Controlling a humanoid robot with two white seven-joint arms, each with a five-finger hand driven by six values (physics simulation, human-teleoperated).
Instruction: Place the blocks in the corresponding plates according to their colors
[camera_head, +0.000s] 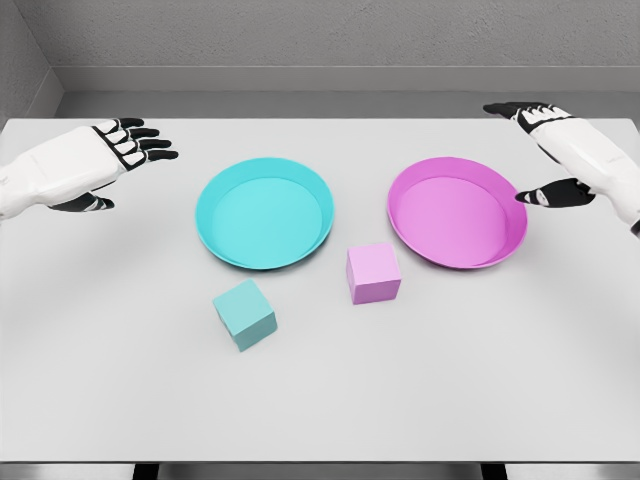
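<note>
A teal block (244, 314) rests on the white table, just in front of a teal plate (225, 240). To its right a pink block (373, 273) lies between the two plates, close to the front rim of the pink plate (500, 250). Both plates hold nothing. My left hand (120, 150) hovers at the far left, well left of the teal plate, fingers spread and holding nothing. At the far right my right hand (545, 150) hangs beside the pink plate, fingers extended, thumb pointing at the plate's rim, also holding nothing.
The white table (400, 400) stretches wide in front of the blocks. A grey wall (320, 40) rises behind the table's back edge.
</note>
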